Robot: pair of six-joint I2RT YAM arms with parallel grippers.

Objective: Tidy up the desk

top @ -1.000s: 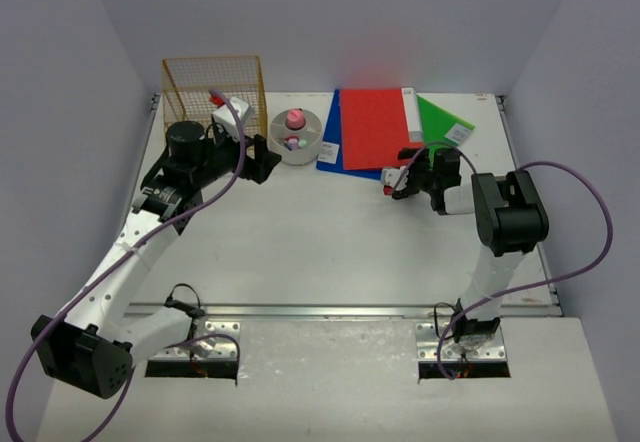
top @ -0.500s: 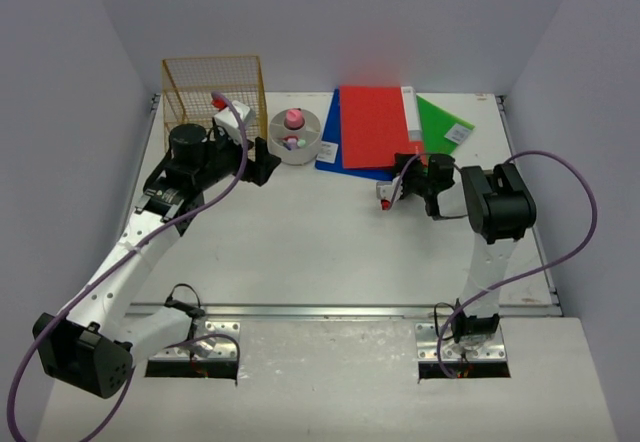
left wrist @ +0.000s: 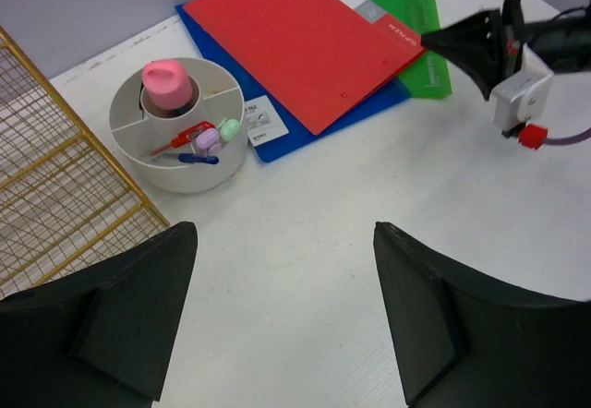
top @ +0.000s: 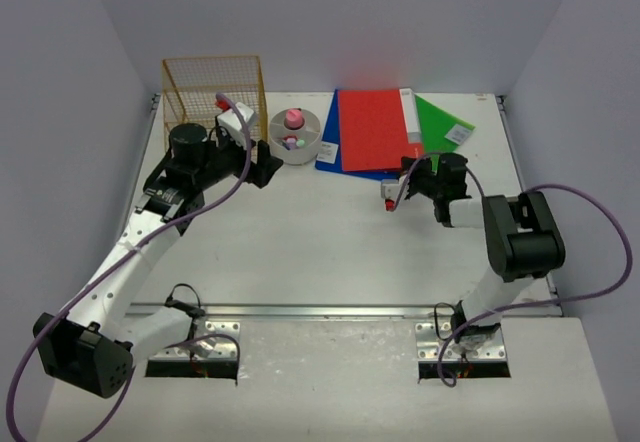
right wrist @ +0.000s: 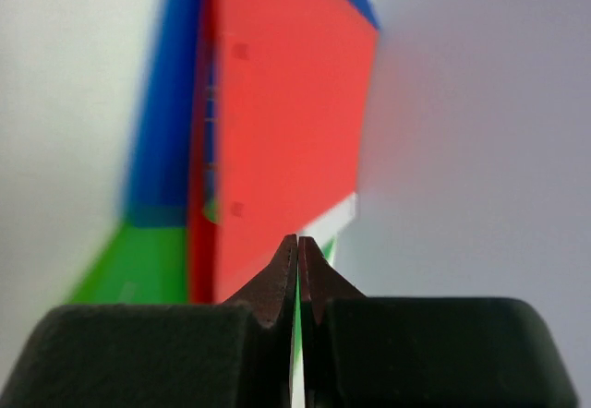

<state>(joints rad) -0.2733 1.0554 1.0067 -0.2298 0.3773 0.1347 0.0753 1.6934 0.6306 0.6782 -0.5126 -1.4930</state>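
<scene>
The desk [top: 320,252] is a white tabletop. At its back lie a red folder [top: 372,127] on a blue folder [top: 328,152] and a green folder [top: 445,122]. My right gripper [top: 420,165] hovers at the near right corner of the red folder, shut with nothing between its fingers. In the right wrist view the gripper [right wrist: 297,242] points along the red folder [right wrist: 286,103], with the blue folder [right wrist: 171,103] and green folder [right wrist: 138,265] to its left. My left gripper [left wrist: 284,270] stands open over bare desk, near a round white organizer [left wrist: 175,173]; the red folder [left wrist: 305,34] lies beyond.
A gold wire rack [top: 213,87] stands at the back left, beside my left arm. The round organizer [top: 297,140] holds a pink-capped item and small pens. A metal rail [top: 330,310] runs along the near edge. Pale walls enclose the desk.
My right gripper has gone from open to shut, and its arm has risen a little and turned toward the folders. The left arm has barely moved.
</scene>
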